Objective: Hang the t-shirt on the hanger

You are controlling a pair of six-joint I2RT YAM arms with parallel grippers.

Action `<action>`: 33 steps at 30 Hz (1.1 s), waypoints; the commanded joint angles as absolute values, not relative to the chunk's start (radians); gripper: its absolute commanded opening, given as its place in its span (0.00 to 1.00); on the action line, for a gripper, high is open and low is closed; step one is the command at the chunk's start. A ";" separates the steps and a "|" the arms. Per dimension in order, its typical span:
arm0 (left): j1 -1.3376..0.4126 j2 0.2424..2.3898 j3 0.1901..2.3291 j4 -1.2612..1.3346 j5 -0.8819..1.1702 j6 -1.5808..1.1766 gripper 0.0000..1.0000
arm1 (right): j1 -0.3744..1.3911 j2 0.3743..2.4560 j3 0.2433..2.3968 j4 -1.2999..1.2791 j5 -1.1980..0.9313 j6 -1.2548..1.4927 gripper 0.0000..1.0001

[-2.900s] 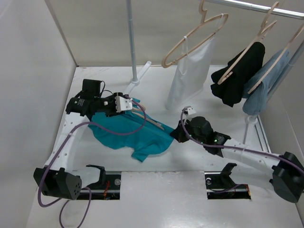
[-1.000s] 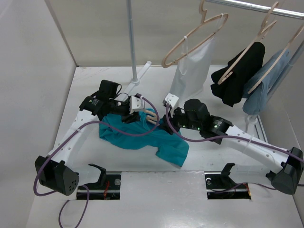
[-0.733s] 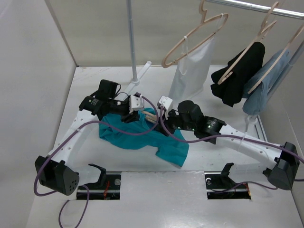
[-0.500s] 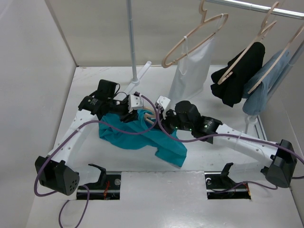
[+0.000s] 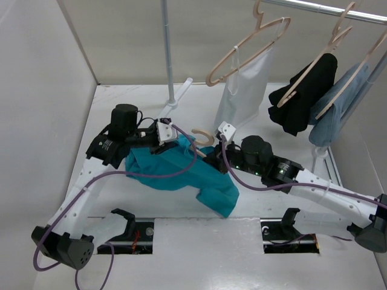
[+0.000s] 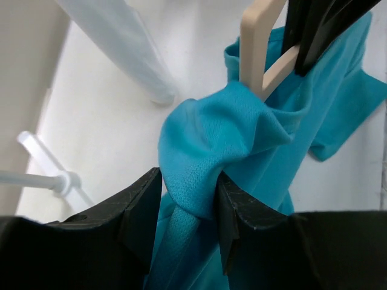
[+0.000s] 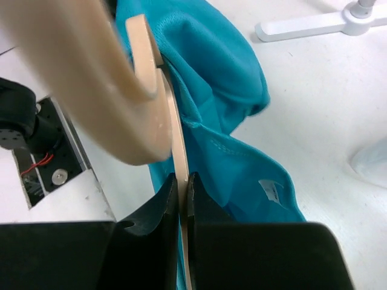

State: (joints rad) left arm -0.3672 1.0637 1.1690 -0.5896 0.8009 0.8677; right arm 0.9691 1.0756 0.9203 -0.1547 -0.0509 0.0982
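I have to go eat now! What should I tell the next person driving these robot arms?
Left gripper: shut on a bunched fold of the t-shirt, lifting that part.
Right gripper: shut on the thin bar of the hanger.
Where things are: the hanger is up against the lifted fold, and one end seems tucked into the cloth. The rest of the t-shirt lies on the table.
Done: both things are gripped and brought together.
Left: work the hanger fully inside so the t-shirt sits on both its shoulders, then let go.
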 commanded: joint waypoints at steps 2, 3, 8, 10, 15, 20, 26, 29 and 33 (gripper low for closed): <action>-0.331 1.003 1.167 -0.476 0.689 0.822 0.11 | 0.956 0.994 0.882 -0.342 0.118 0.184 0.00; -0.331 1.003 1.167 -0.489 0.689 0.822 0.11 | 0.956 0.979 0.882 -0.351 0.118 0.184 0.00; -0.331 0.994 1.167 -0.489 0.690 0.813 0.22 | 0.956 0.979 0.905 -0.415 0.144 0.184 0.00; -0.331 0.994 1.167 -0.489 0.661 0.813 0.20 | 0.956 0.979 0.919 -0.443 0.153 0.184 0.00; -0.312 0.960 1.177 -0.416 0.607 0.776 0.23 | 0.956 0.960 0.919 -0.488 0.173 0.195 0.00; -0.311 0.960 1.229 -0.397 0.617 0.723 0.21 | 0.956 0.951 0.919 -0.537 0.173 0.204 0.00; -0.311 0.972 1.250 -0.397 0.664 0.695 0.44 | 0.956 0.923 0.910 -0.548 0.184 0.204 0.00; -0.311 0.985 1.270 -0.455 0.712 0.695 0.51 | 0.956 0.923 0.910 -0.520 0.175 0.204 0.00; -0.311 0.994 1.260 -0.500 0.750 0.683 0.57 | 0.956 0.923 0.900 -0.485 0.153 0.213 0.00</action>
